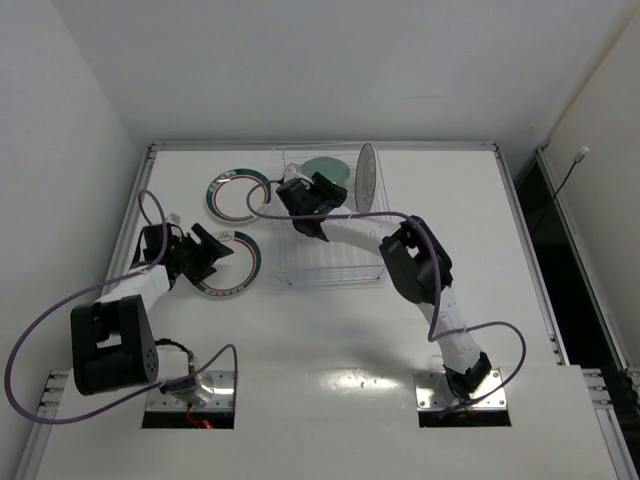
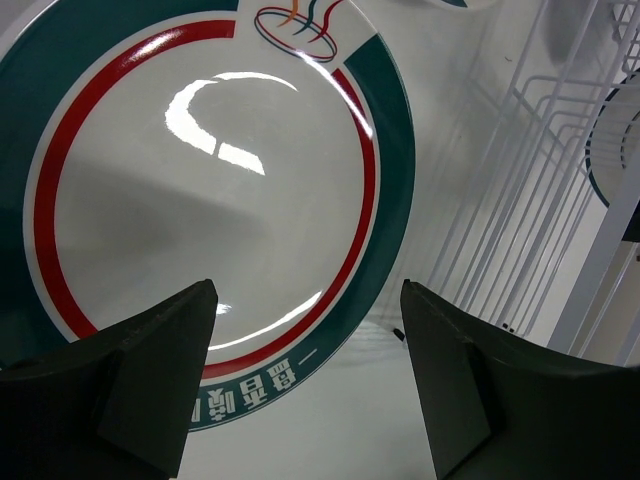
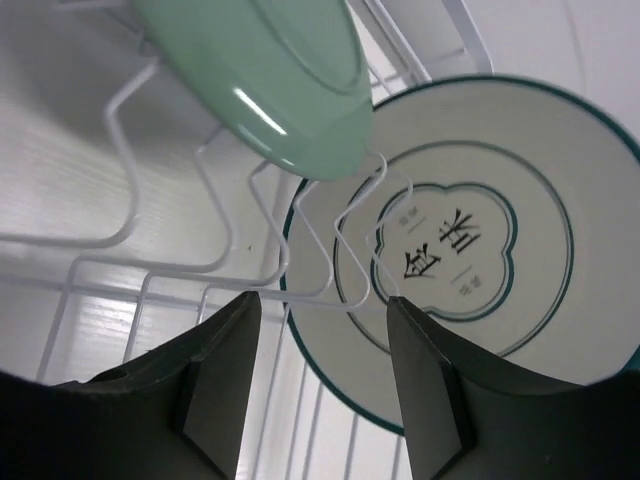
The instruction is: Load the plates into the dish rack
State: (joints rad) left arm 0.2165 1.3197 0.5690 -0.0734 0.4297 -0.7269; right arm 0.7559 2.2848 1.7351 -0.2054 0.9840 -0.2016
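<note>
Two plates (image 1: 237, 195) flat on worktop (image 1: 330, 390); left tool (image 2: 305, 292) released over the near teal-rim plate (image 2: 200, 190), right tool (image 3: 322, 302) released inside the dish rack (image 1: 335, 270); next: pinch that rim

White table (image 1: 320, 345) carries near plate (image 1: 241, 270), far plate (image 1: 228, 195), rack (image 1: 330, 270).
</note>
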